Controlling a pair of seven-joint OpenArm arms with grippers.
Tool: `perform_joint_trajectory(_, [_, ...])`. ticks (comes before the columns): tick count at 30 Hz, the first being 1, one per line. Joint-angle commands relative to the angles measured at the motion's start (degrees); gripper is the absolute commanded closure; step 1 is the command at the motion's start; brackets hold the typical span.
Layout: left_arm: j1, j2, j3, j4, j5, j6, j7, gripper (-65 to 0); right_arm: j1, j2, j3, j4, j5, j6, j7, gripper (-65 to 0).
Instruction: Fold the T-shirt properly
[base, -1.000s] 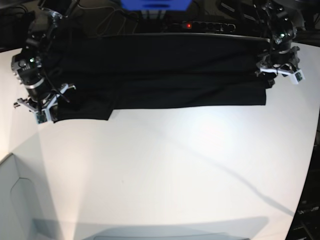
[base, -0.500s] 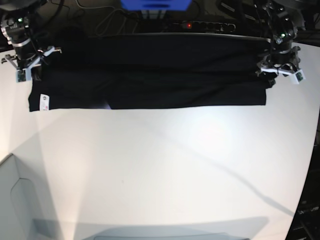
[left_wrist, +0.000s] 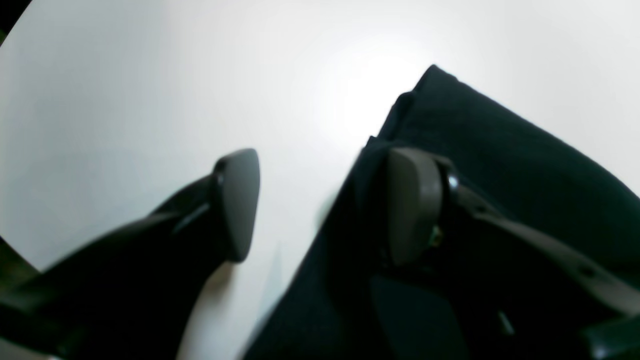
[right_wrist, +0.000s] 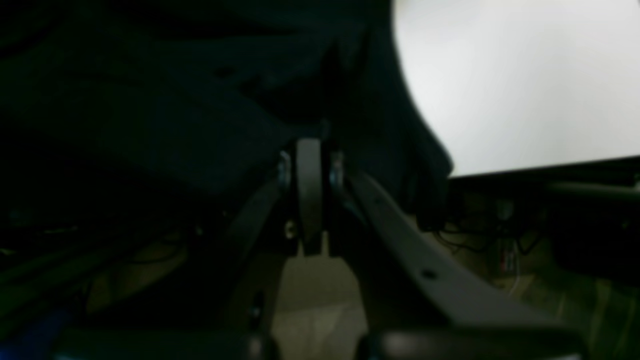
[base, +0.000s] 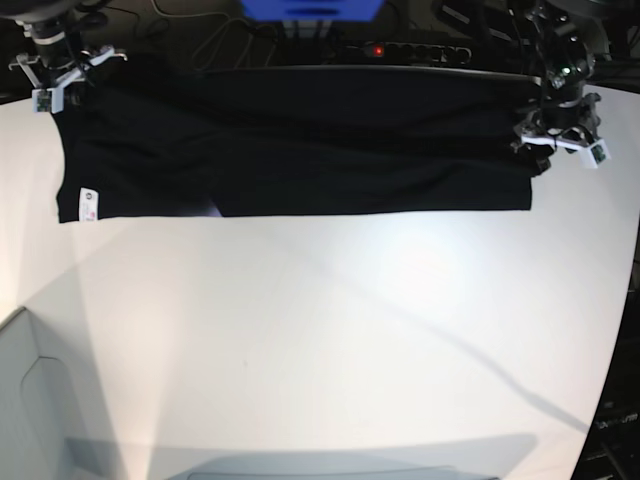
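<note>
Left gripper (left_wrist: 325, 205): well above the table, jaws apart | Right gripper (right_wrist: 312, 145): jaws together, arm (base: 62, 30) at upper left

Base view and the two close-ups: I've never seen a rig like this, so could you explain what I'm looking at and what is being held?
This is a robot with two arms, each ending in a gripper. The base view looks down over a white table, with the arms at its top corners. The close-ups come from cameras on the wrists. In the base view the sides are swapped: the robot's left arm is on the right.

A black T-shirt lies in a wide band along the far side, with a small white tag near one corner.

The right gripper is shut and appears to pinch the shirt's far part. The left gripper is open, one finger over the shirt and the other over bare table, so it holds nothing.
</note>
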Motion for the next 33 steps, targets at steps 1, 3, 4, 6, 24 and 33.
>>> perform_joint_trajectory(1, [0.3,-0.8,-0.4,1.1,-0.1,-0.1,-1.2,-38.5,-0.6,0.6,0.4,1.0,0.5,-0.2,1.3,0.0])
perform_joint_trajectory(3, [0.9,-0.8,-0.5,1.1,-0.1,-0.1,-1.3,-38.5,-0.6,0.5,0.7,1.0,0.5,-0.2,1.3,0.0])
perform_joint_trajectory(4, [1.3,-0.8,-0.5,1.5,-0.1,-0.1,-1.4,-38.5,-0.7,0.5,0.7,1.0,0.5,-0.2,1.3,0.0])
perform_joint_trajectory(6, [2.1,-0.8,-0.5,3.6,-0.2,-0.1,-1.3,-38.5,-0.7,0.5,0.8,1.0,0.5,-0.2,1.3,0.0])
perform_joint_trajectory(24, [8.3,-0.4,-7.4,12.6,-7.7,-0.1,-1.1,-38.5,0.9,-1.2,4.4,1.0,0.5,-0.2,1.3,0.0])
perform_joint_trajectory(33, [7.8,-0.1,-2.1,10.0,-9.2,-0.1,-1.1,-38.5,4.9,-1.2,4.4,1.0,0.5,-0.2,1.3,0.0])
